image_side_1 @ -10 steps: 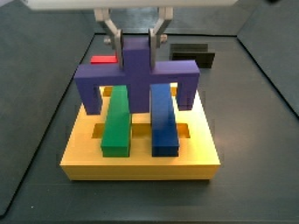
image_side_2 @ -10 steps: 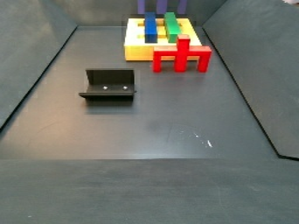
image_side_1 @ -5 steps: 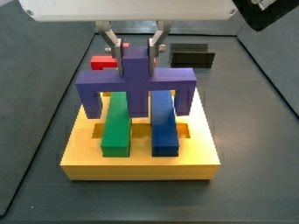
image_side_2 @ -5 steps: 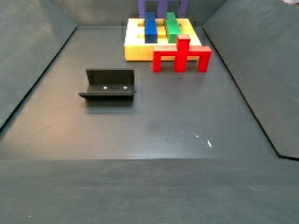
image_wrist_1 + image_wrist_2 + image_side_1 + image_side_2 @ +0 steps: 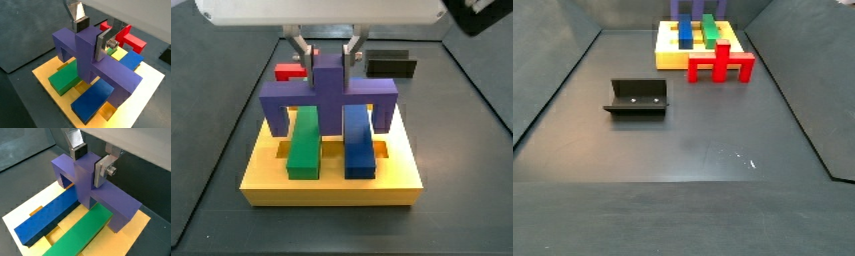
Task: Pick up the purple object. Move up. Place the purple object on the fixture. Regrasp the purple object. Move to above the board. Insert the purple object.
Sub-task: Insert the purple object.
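The gripper [image 5: 329, 50] is over the front part of the board [image 5: 331, 185], its two plates pressed on the stem of the purple object [image 5: 327, 92], one per side. Both wrist views show this grip close up; the dark pads [image 5: 81, 23] lie flat on the stem. In a side view [image 5: 691, 8] only a bit of the purple object shows at the frame edge, gripper not seen there.

That view shows instead the fixture [image 5: 637, 98] alone on the floor, well apart from the board, and the red block [image 5: 722, 64] just beside the board's edge.

Vs. 0.5 s ago: the purple object sits a bit lower; its legs straddle the green bar [image 5: 302, 142] and blue bar [image 5: 357, 141].

Floor around the fixture is open; walls near the board's sides.
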